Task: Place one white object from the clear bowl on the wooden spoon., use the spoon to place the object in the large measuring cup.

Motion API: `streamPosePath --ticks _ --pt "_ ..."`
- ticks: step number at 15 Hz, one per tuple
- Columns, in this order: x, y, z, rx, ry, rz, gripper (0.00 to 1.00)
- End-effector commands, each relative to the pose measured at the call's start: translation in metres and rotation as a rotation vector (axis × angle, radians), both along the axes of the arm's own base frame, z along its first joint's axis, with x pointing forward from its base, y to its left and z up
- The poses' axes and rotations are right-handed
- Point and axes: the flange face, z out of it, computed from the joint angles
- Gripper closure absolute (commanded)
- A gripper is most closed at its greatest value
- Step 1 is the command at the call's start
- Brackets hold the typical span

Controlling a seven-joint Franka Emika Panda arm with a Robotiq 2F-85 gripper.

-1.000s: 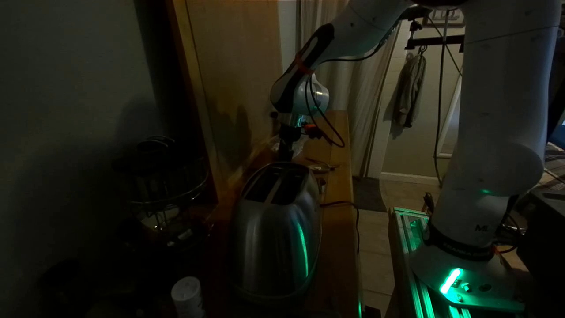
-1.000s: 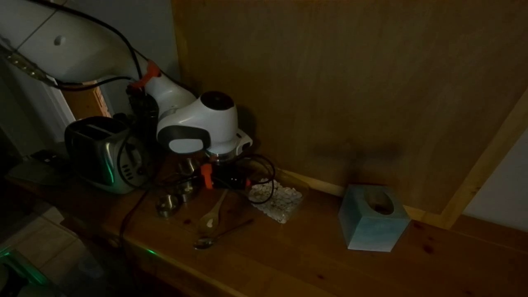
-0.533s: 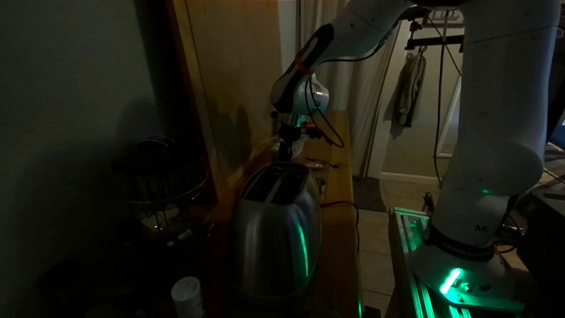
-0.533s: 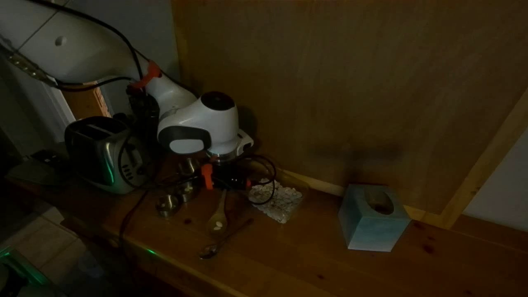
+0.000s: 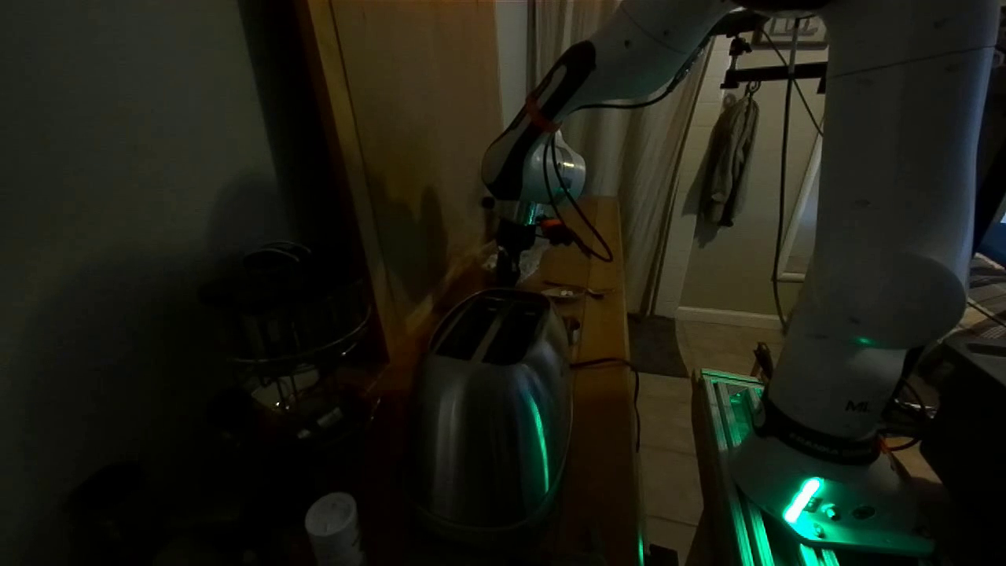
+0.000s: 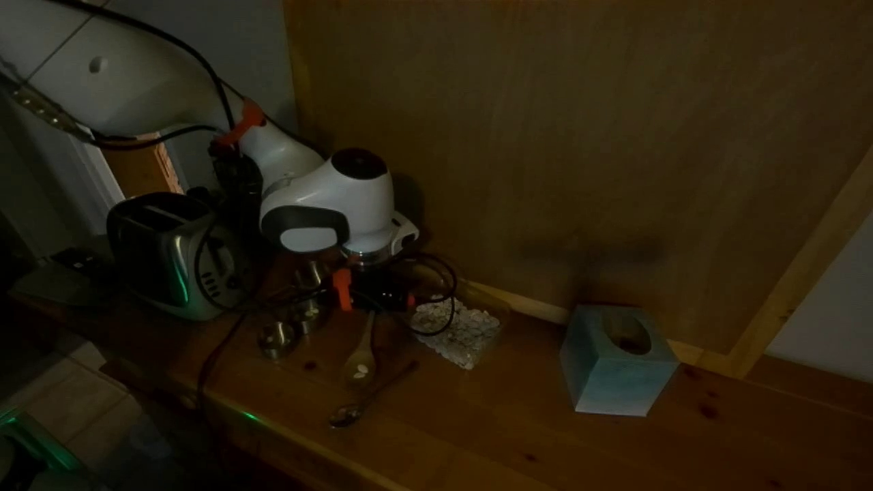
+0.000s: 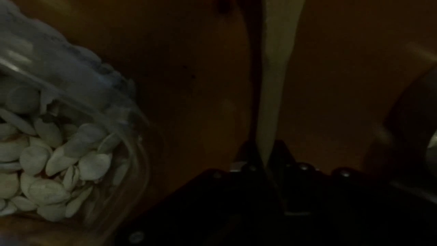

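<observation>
Two seeds [image 6: 361, 370], it seems, not one, lie in the wooden spoon [image 6: 366, 346], whose head points to the front edge of the counter [image 6: 491, 429]. At its far end, the gripper [image 7: 265, 151] pinches the handle, beside the tub [image 7: 141, 160] near the back edge. Compared with a second ago, the head sits farther from the cups [image 6: 276, 346], and the metal spoon [image 6: 345, 416] beside it is turned a little. That suggests the grip squaring the handle as it takes hold: loading looks done, and lifting toward the cups should come next. I cannot tell which cup is large. Gripped far back, the spoon may roll and spill.
</observation>
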Motion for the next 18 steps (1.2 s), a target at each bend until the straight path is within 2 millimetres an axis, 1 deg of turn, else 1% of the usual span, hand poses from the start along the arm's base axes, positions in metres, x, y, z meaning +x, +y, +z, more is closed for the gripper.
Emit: streamPosePath --ticks 1,5,12,15,18 --pt "-0.001 0.005 0.021 -0.006 0.018 0.022 0.96" --pt "-0.004 0.015 0.035 0.02 0.046 0.069 0.96" --pt "-0.007 0.048 0.063 0.059 0.084 0.194 0.96" --pt "-0.008 0.057 0.073 0.073 0.084 0.234 0.96" --pt "-0.01 0.061 0.081 0.098 0.08 0.271 0.96"
